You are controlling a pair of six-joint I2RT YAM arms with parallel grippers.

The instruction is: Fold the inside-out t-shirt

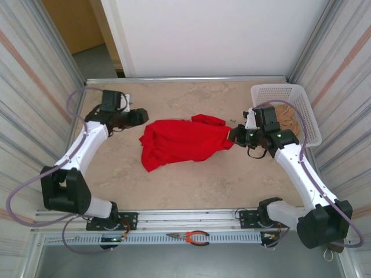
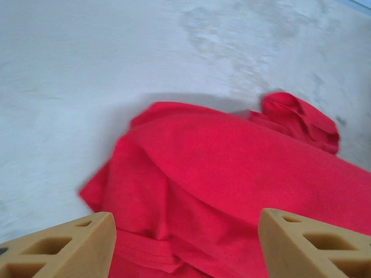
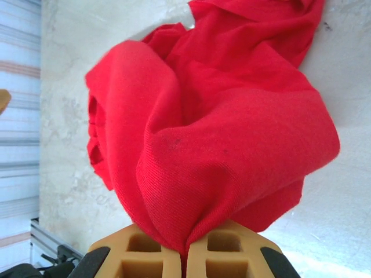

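Note:
The inside-out t-shirt (image 1: 182, 141) is a bright red crumpled heap in the middle of the table, stretched toward the right. My right gripper (image 1: 236, 135) is shut on its right end; in the right wrist view the red cloth (image 3: 214, 133) bunches out from between the closed tan fingers (image 3: 145, 252). My left gripper (image 1: 141, 117) hovers just off the shirt's upper left corner. Its tan fingertips (image 2: 64, 246) stand wide apart in the left wrist view, with the red fabric (image 2: 232, 174) lying loose below and nothing pinched between them.
A white plastic basket (image 1: 278, 92) holding a tan-beige cloth (image 1: 290, 116) stands at the back right, close behind the right arm. Red-handled pliers (image 1: 191, 237) lie on the front rail. Bare tabletop (image 1: 191, 185) spreads in front of the shirt.

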